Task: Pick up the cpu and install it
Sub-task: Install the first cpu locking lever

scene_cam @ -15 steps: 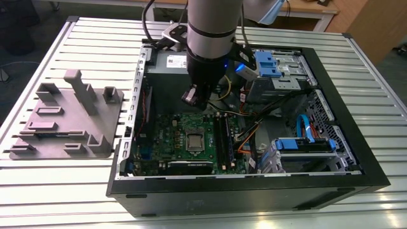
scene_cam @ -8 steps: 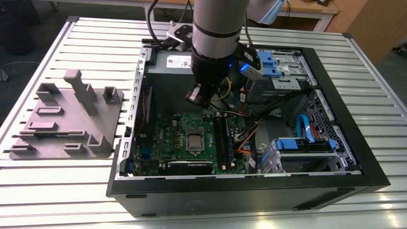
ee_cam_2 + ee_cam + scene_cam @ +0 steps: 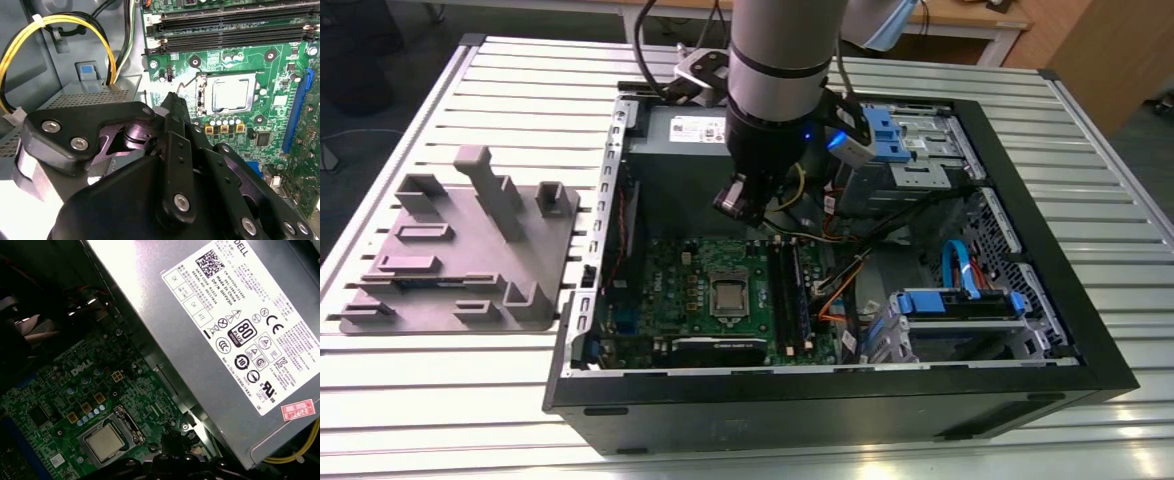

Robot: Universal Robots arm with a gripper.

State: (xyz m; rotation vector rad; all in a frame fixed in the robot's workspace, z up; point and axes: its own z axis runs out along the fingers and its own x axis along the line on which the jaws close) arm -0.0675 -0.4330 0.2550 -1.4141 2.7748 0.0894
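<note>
The cpu (image 3: 231,95) sits in its socket (image 3: 200,92) on the green board (image 3: 280,65), and our claw (image 3: 172,102), closed on nothing, hangs above, beside it. We'd square up over that cpu, approaching gently.

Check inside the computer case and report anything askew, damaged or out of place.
Nothing stands out. The cpu lies flat and square within its socket frame on the motherboard, the memory sticks sit straight and parallel in their slots, and the end effector hangs above the board near the power supply.
</note>
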